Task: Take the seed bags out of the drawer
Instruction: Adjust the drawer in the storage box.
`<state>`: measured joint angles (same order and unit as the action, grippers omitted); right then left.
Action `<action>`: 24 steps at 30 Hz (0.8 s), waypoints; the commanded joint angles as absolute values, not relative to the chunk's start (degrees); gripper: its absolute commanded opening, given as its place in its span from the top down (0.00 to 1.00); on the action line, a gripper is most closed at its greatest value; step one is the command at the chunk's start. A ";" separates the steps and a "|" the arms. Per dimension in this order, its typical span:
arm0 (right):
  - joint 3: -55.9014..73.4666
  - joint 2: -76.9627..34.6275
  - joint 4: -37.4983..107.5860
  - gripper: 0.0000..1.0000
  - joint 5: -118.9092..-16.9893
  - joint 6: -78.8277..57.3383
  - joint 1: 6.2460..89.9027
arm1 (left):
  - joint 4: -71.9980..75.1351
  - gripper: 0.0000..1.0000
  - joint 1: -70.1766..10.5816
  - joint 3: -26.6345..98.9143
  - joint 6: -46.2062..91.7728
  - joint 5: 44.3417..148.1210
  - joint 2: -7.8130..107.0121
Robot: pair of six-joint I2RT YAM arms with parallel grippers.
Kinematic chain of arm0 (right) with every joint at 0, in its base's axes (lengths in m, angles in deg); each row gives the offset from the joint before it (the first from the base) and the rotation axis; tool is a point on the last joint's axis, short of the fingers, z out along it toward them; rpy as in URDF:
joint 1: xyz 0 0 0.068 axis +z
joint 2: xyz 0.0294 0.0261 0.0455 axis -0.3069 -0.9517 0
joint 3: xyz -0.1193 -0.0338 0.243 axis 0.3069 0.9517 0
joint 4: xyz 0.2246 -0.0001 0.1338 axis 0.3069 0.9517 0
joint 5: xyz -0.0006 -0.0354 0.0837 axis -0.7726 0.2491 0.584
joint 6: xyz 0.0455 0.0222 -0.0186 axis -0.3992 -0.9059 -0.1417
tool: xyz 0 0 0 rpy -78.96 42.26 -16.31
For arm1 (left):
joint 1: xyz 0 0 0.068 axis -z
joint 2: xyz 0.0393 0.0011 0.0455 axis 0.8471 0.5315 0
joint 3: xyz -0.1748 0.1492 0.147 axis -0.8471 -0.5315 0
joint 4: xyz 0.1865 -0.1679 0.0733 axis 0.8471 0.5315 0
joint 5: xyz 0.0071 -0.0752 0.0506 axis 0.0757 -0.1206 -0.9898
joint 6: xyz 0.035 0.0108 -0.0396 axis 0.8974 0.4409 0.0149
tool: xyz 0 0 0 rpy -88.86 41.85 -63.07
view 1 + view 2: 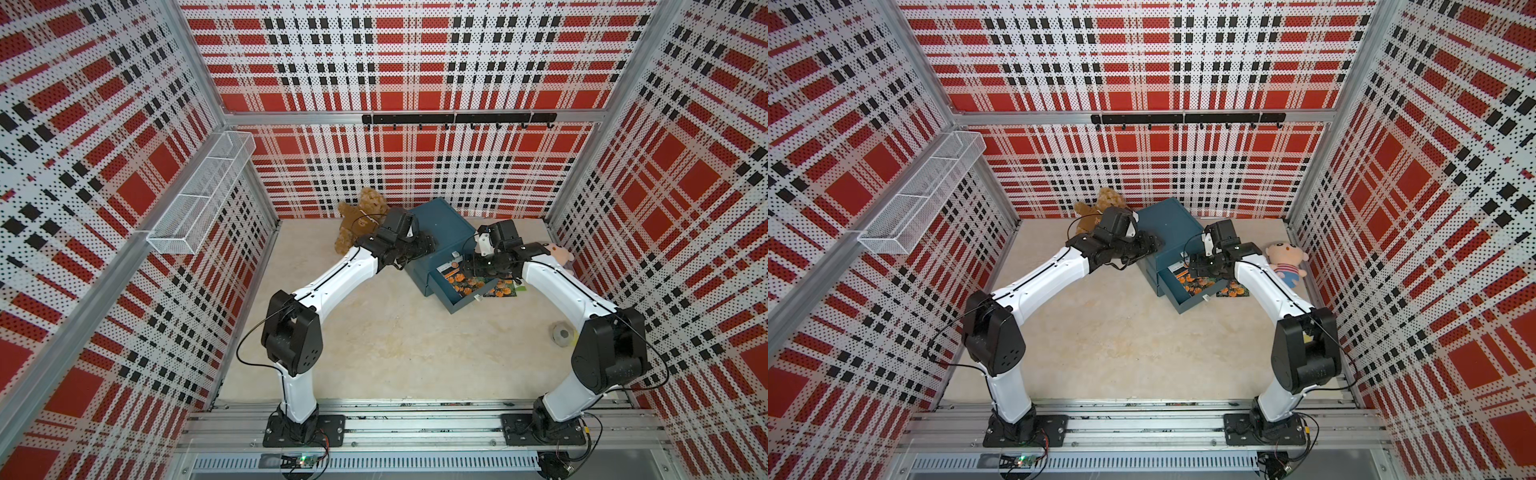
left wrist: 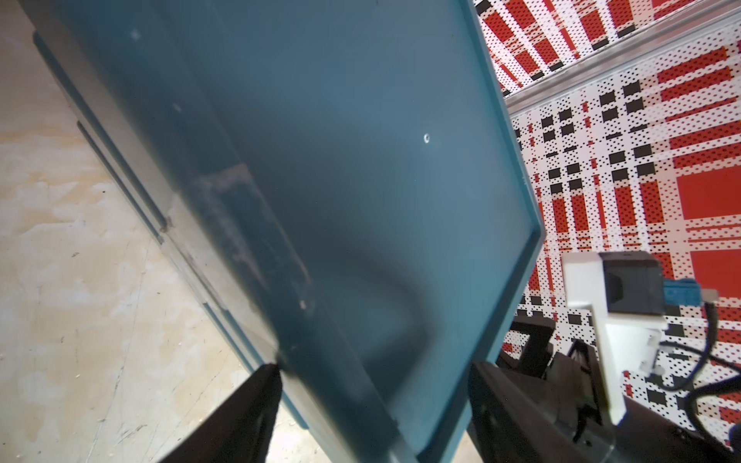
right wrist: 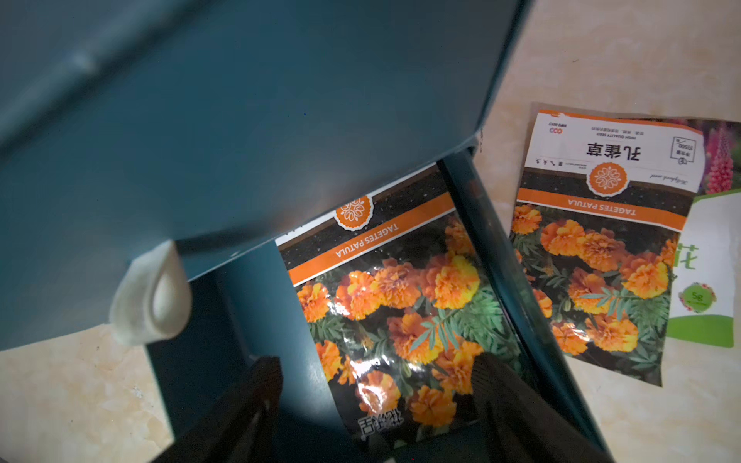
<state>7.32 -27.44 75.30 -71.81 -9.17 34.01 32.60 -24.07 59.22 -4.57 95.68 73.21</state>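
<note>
Left gripper (image 2: 375, 366) straddles the top edge of the teal cabinet (image 2: 361, 160); we cannot tell whether it pinches. Right gripper (image 3: 377, 360) hangs empty, jaws apart, above a marigold seed bag (image 3: 393, 320) lying in the pulled-out drawer (image 3: 501, 260). Rightward, we see a second marigold bag (image 3: 593, 260) on the table (image 3: 601, 421) just beside the drawer

A robotics lab's test cell: plaid-printed perforated panels (image 1: 415, 62) wall three sides, held by bare aluminium framing (image 1: 291, 118); a left arm (image 1: 332, 274) and right arm (image 1: 557, 286) are bolted to a slotted rail (image 1: 415, 428) along the front edge of the beige worktop (image 1: 395, 340); a teddy bear (image 1: 359, 224), a doll (image 1: 1285, 259) and a blue drawer cabinet (image 1: 449, 228) sit toward its back edge.
</note>
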 commanded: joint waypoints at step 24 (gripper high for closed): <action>12.08 -33.21 67.41 0.14 -82.83 -3.61 40.01 | 32.86 0.24 -25.42 55.94 -3.33 97.45 77.53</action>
<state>12.00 -30.10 67.57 -84.31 -3.16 38.89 28.75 -25.17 58.08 -4.68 97.26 75.01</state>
